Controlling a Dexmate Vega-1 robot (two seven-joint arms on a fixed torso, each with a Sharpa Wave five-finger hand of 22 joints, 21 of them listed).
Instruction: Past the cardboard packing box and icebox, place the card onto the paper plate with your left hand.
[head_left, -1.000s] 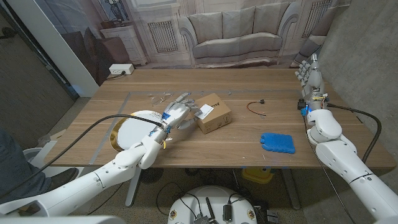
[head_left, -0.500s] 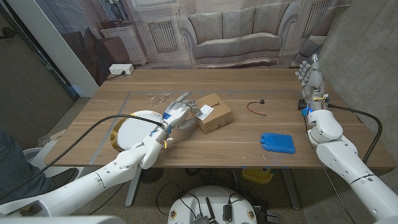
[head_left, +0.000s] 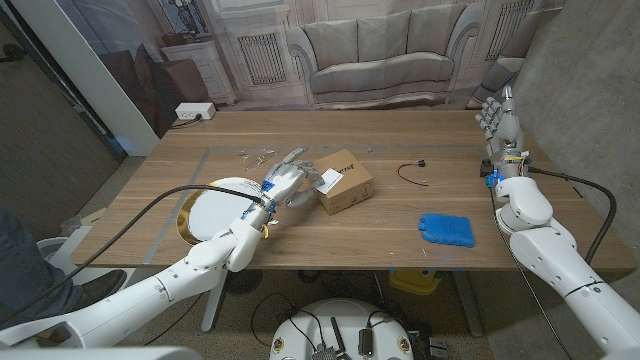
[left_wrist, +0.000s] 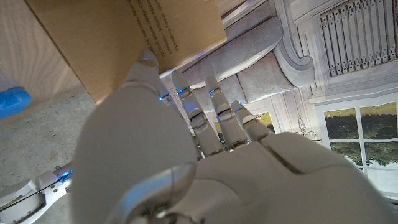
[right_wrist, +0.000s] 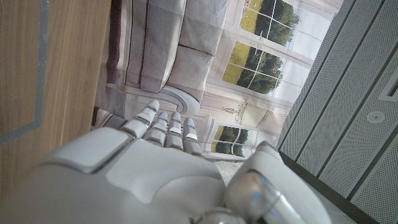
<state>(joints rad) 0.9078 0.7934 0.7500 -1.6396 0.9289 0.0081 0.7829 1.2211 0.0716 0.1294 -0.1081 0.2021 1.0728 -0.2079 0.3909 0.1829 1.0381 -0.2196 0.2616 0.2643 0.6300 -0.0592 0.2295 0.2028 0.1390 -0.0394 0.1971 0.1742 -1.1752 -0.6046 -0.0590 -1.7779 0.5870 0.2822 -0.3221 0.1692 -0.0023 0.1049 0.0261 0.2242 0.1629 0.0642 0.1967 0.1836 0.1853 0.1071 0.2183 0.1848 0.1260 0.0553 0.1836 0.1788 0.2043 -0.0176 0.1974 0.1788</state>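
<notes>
While left robot hand (head_left: 285, 181) seemingly pinches it, card (head_left: 329, 178) tilts rightward

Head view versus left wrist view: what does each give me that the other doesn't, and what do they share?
Head view alone: the white paper plate with a gold rim on the wooden table, the small white card at the left hand's fingertips, a red-and-black wire, and the right hand at the table's far right edge. Left wrist view alone: the printed side of the brown cardboard box up close. Both share the left hand, the box, the blue ice pack and the sofa backdrop.
</notes>
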